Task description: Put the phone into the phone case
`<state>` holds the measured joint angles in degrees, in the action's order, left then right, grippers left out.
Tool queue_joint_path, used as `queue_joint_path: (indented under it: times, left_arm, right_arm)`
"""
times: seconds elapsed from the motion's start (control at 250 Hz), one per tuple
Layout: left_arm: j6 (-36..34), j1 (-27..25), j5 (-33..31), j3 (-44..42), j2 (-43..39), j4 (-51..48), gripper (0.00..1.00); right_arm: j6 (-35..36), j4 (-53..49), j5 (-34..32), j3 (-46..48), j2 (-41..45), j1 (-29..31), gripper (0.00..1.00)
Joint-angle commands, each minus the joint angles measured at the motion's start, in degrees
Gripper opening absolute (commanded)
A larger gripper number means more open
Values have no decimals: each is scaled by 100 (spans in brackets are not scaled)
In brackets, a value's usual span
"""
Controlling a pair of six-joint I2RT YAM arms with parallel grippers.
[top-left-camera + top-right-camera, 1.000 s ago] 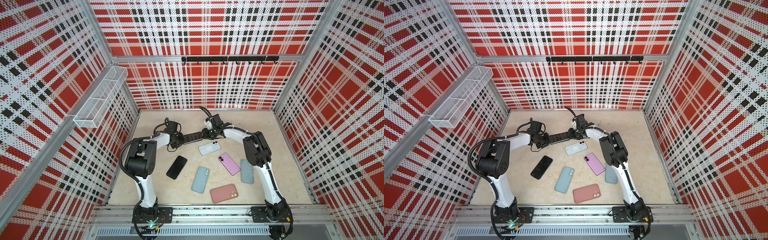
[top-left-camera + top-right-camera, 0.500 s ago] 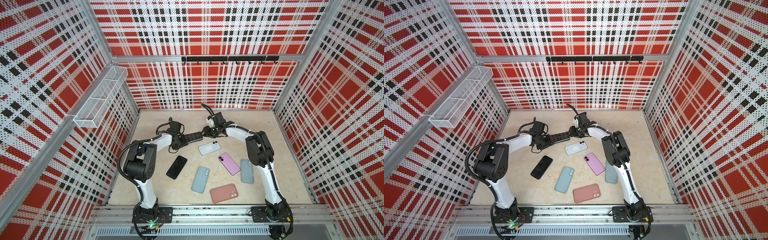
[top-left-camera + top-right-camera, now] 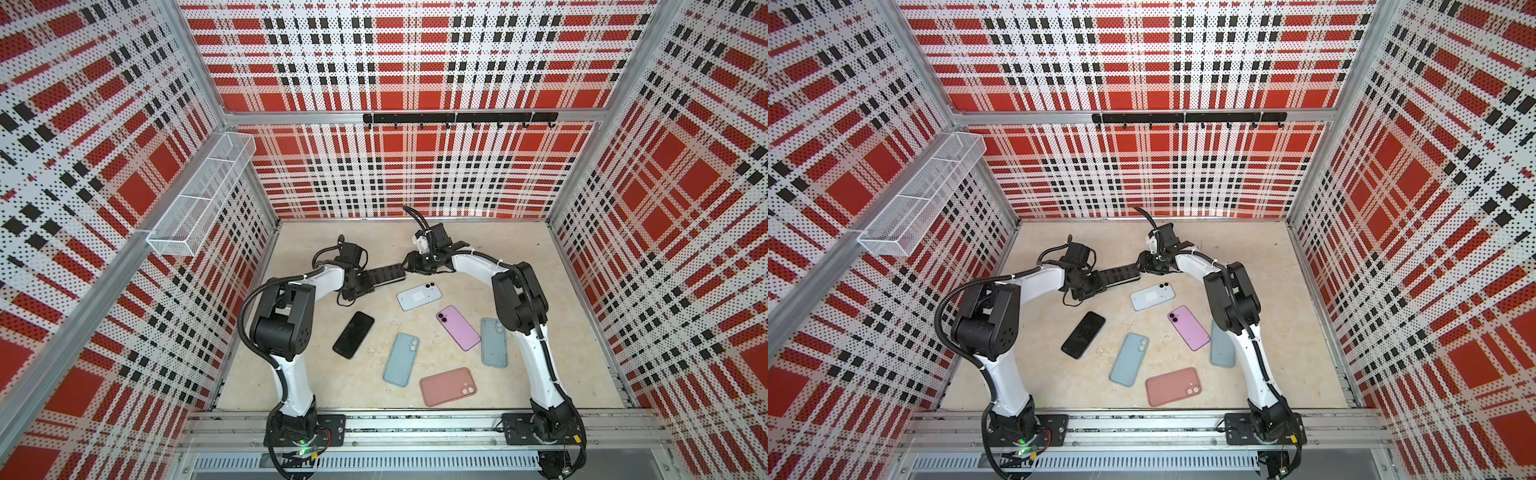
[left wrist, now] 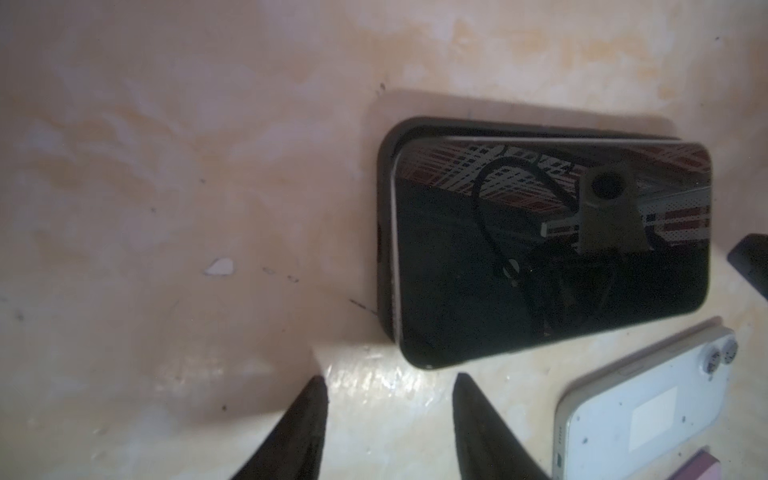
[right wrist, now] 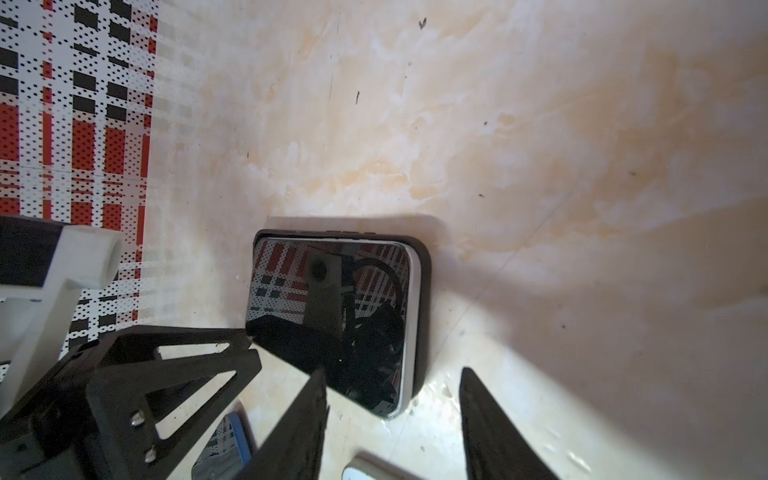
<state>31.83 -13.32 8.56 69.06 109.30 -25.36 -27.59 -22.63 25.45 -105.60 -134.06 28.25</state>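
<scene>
Phone [image 4: 548, 249]: glossy black slab, rounded corners, thin silver edge, screen up inside matte black case [image 4: 384, 232], rim showing along two sides. Lying toward back of mottled cream bench [image 4: 166, 166], between both tools. Left tool [image 4: 388, 378] parted, gripping nothing, pointed black fingers just short of one end. Right tool [image 5: 392, 370] likewise parted and empty, at opposite end. Same spot, same flanking as a second ago; no shift seen.

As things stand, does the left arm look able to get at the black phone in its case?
Probably yes: the left gripper is open, and the black phone in its case lies just ahead of it on the table, with nothing between.
</scene>
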Motion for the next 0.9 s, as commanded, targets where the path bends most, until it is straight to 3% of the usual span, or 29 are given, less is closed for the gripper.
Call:
queue_joint_path:
  times: [0.0,0.156,0.288,0.52,0.896]
  left_arm:
    - [1,81,127,23,2,126,55]
    - [-19,150,309,-48,-310,401,70]
    - [94,263,583,131,-122,479,73]
    - [467,313,904,241,287,848,70]
    - [874,376,1379,84,574,1616,55]
  right_arm:
    - [48,110,183,-302,-3,-51,53]
    - [18,141,509,-467,-197,-149,58]
    - [64,89,754,-635,-369,-153,63]
    - [37,48,922,-719,-602,-154,67]
    - [-199,317,1471,-690,-911,-153,70]
